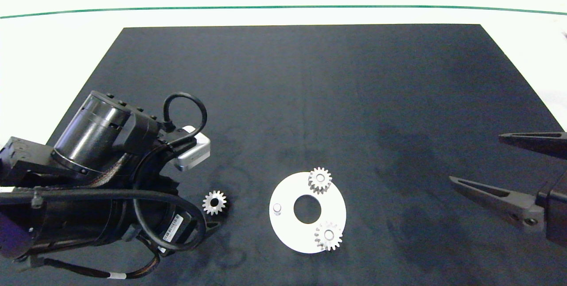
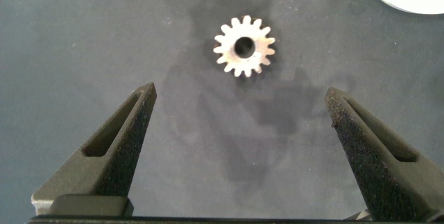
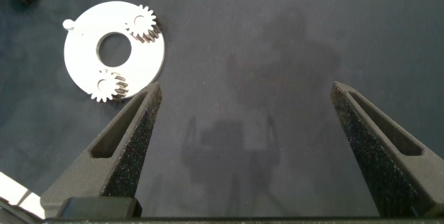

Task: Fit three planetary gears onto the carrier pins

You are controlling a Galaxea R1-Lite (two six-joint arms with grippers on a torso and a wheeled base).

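On the dark mat (image 1: 310,100) covering the tabletop (image 1: 53,42), the white disc (image 1: 283,228) already carries two planetary gears, one on its far side (image 1: 320,180) and one on its near side (image 1: 328,235), so the step in hand looks like fetching the third gear (image 1: 215,202), which lies flat on the mat just left of the disc.

The left claw (image 2: 239,123) hovers over that gear with fingers spread wide and empty, and next it should drop, close across the teeth, and carry the gear to the bare pin (image 1: 277,207) on the disc's left; the right claw (image 1: 476,162) waits open at the right edge. A small label on the left arm (image 1: 88,188) is too fine to read.

Head: overhead, far. Wrists: close, downward; all share disc (image 1: 308,212).
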